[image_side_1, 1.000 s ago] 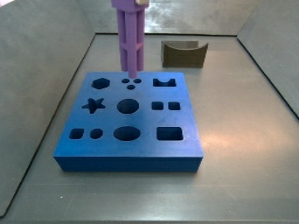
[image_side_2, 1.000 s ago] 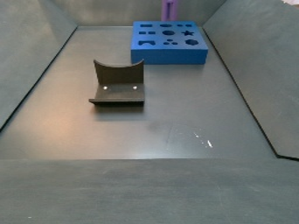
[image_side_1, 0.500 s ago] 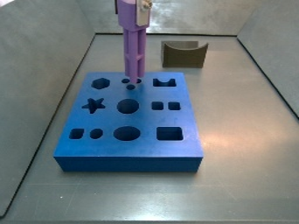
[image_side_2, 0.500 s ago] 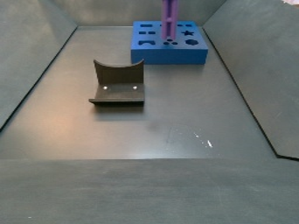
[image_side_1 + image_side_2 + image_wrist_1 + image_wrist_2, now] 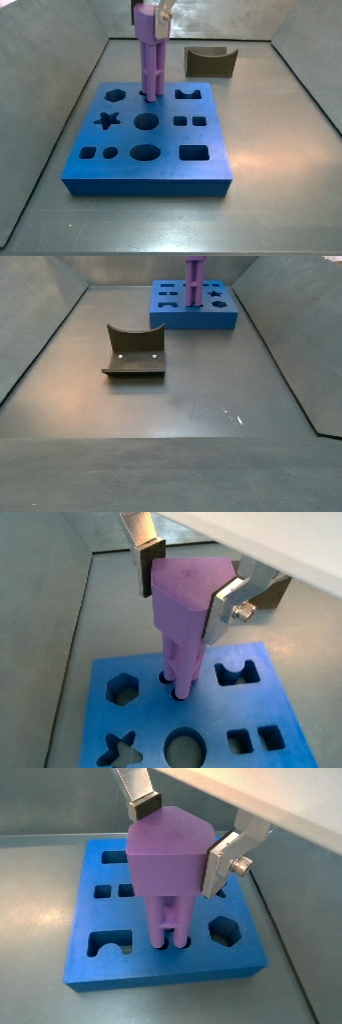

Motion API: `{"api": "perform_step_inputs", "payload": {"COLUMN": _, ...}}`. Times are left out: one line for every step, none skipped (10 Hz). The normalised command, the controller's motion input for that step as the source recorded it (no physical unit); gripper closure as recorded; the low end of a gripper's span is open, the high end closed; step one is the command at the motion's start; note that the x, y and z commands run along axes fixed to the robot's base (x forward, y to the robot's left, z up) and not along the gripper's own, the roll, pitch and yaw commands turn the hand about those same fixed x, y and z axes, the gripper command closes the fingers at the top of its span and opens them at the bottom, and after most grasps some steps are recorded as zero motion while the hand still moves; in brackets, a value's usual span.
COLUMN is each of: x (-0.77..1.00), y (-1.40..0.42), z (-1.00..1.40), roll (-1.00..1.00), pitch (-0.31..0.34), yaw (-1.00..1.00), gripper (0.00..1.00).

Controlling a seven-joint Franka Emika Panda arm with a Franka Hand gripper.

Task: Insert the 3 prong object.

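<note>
The insertion step is in hand. The 3 prong object is held upright in the gripper, the silver fingers being clamped on its broad upper part. It is stood over the far part of the blue block, between the hexagon hole and the notched hole. In both wrist views the rod tips are seen at the small round holes and appear to be slightly off them, not yet entered.

The next move is judged to call for a small sideways shift to line the rods up with the holes, then a straight downward push, the rods being kept vertical so that they are not bent or jammed, until the piece is seated. Only then should the grasp be released and the gripper raised clear.

Compared with the side view of a second ago, the piece has been lowered: the three holes were then seen uncovered below the tips, and now they are covered by the rods. The brown block at the far right has not been moved.
</note>
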Motion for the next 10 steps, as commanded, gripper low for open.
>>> {"api": "perform_step_inputs", "payload": {"x": -0.06, "y": 0.0, "z": -0.27, "roll": -0.04, "pitch": -0.079, "yaw": 0.0, "gripper": 1.0}}
{"api": "perform_step_inputs", "payload": {"x": -0.11, "y": 0.0, "z": -0.31, "roll": -0.04, "pitch": -0.086, "yaw": 0.07, "gripper": 1.0}}
{"api": "perform_step_inputs", "payload": {"x": -0.23, "y": 0.0, "z": -0.22, "roll": -0.08, "pitch": -0.081, "yaw": 0.0, "gripper": 1.0}}
{"api": "perform_step_inputs", "payload": {"x": -0.35, "y": 0.0, "z": -0.13, "roll": -0.07, "pitch": -0.119, "yaw": 0.0, "gripper": 1.0}}
{"api": "perform_step_inputs", "payload": {"x": -0.3, "y": 0.0, "z": -0.14, "roll": -0.09, "pitch": -0.126, "yaw": 0.0, "gripper": 1.0}}
{"api": "perform_step_inputs", "payload": {"x": -0.15, "y": -0.03, "z": -0.21, "roll": -0.12, "pitch": -0.127, "yaw": 0.0, "gripper": 1.0}}
{"api": "perform_step_inputs", "payload": {"x": 0.09, "y": -0.08, "z": -0.37, "roll": -0.12, "pitch": -0.141, "yaw": 0.0, "gripper": 1.0}}
{"api": "perform_step_inputs", "payload": {"x": 0.25, "y": -0.07, "z": -0.45, "roll": -0.11, "pitch": -0.146, "yaw": 0.0, "gripper": 1.0}}
{"api": "perform_step_inputs", "payload": {"x": 0.29, "y": -0.01, "z": -0.48, "roll": -0.08, "pitch": -0.12, "yaw": 0.0, "gripper": 1.0}}
{"api": "perform_step_inputs", "payload": {"x": 0.05, "y": 0.0, "z": -0.46, "roll": 0.0, "pitch": -0.089, "yaw": 0.01, "gripper": 1.0}}
